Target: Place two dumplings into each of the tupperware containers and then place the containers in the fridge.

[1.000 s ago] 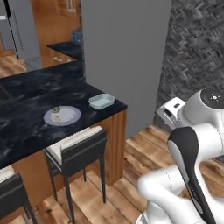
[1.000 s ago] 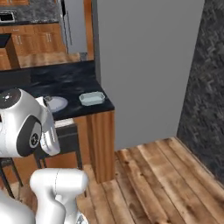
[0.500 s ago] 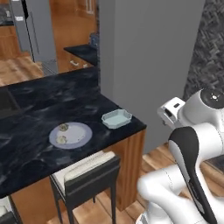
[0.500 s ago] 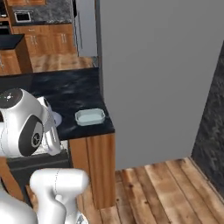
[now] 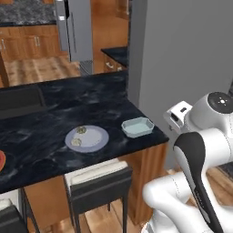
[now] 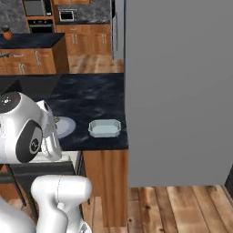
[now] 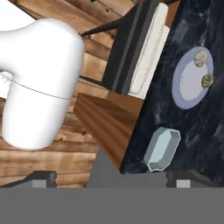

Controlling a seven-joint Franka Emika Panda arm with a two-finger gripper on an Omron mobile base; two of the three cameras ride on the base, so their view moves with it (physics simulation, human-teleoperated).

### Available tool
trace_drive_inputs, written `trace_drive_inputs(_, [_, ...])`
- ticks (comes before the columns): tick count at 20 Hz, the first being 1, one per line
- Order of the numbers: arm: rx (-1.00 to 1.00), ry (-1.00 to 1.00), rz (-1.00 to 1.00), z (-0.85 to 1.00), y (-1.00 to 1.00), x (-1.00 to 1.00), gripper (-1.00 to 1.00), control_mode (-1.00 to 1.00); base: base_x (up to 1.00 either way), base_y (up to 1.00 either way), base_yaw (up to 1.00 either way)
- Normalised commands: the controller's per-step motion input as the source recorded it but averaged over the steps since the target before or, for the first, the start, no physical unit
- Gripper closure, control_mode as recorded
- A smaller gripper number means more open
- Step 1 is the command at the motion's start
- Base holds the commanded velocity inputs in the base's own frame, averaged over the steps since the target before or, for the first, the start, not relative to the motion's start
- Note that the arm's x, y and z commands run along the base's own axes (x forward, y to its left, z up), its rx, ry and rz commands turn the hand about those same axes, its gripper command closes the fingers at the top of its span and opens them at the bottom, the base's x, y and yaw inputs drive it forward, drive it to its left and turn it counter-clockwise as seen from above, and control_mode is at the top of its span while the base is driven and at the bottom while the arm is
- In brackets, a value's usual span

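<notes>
One tupperware container [image 5: 137, 127], shallow and pale blue-grey, sits empty near the corner of the dark marble counter [image 5: 50, 109]. Left of it a pale round plate [image 5: 93, 139] carries two dumplings [image 5: 81, 130] [image 5: 76, 142]. In the right base view the container [image 6: 105, 128] lies by the counter's edge, with the plate [image 6: 66, 126] half hidden behind my arm. The hand view looks down on the container [image 7: 162, 148], the plate [image 7: 190, 83] and both dumplings [image 7: 201, 57] [image 7: 207, 80]. My gripper [image 7: 114, 179] is open and empty, well off the counter. The steel fridge [image 5: 75, 29] stands far behind.
A dark stool with a pale cushion [image 5: 98, 179] is tucked under the counter's front edge. A tall grey wall [image 5: 182, 54] rises right of the counter. Something red [image 5: 1, 161] shows at the counter's left end. Wooden floor [image 6: 182, 209] lies to the right.
The base has driven, so both base views have shifted: the counter, plate and container now sit closer and more central. The things on the counter have not moved. The gripper stays open.
</notes>
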Motion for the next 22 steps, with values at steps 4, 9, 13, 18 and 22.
trace_drive_inputs(4, [0.0,0.0,0.0,0.0,0.0,0.0,-1.0,1.0,0.55,-0.39,0.34])
trace_drive_inputs(9, [0.0,0.0,0.0,0.0,0.0,0.0,-1.0,1.0,0.25,-0.17,0.33])
trace_drive_inputs(13, [0.0,0.0,0.0,0.0,0.0,0.0,-1.0,1.0,0.12,-0.14,0.39])
trace_drive_inputs(18, [0.01,0.0,0.32,-0.18,-0.17,0.32,-1.0,-1.0,0.04,-0.03,0.08])
trace_drive_inputs(22, [0.02,0.0,0.33,-0.11,0.03,0.68,-1.0,-1.0,0.0,0.0,0.0])
